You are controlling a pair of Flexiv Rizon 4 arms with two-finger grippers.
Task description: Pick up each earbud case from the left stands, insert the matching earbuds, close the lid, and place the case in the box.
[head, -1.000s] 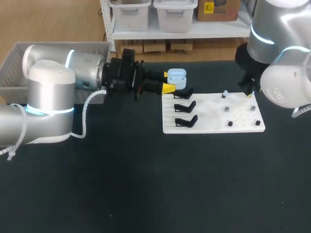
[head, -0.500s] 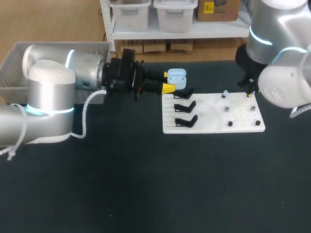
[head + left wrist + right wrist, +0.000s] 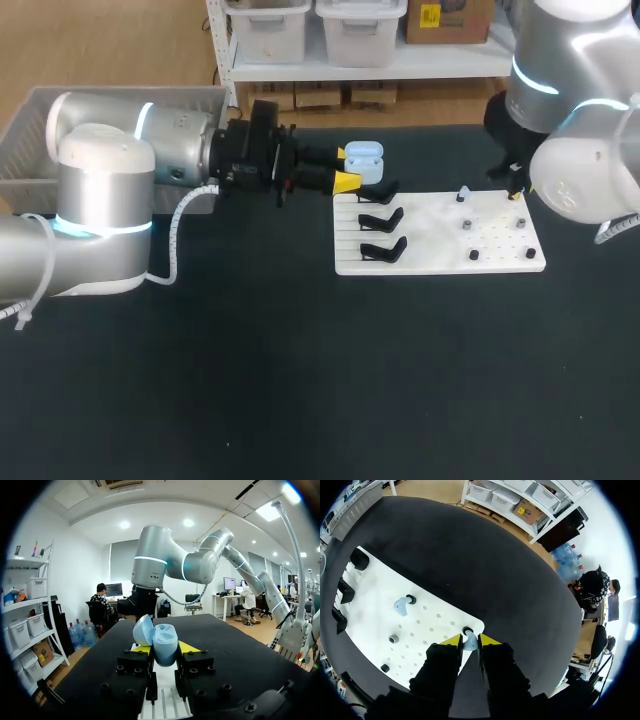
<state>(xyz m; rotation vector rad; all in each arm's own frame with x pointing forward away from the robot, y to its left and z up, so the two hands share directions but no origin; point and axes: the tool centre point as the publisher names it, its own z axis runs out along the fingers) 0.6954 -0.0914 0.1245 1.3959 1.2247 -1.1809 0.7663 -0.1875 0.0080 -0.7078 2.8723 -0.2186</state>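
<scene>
Holding the pale blue earbud case lid-open in our left gripper, presumably so our right gripper, pinched on a small blue earbud, can load it.

- No text, label, number or sign can be read on the case, the board or the table.
</scene>
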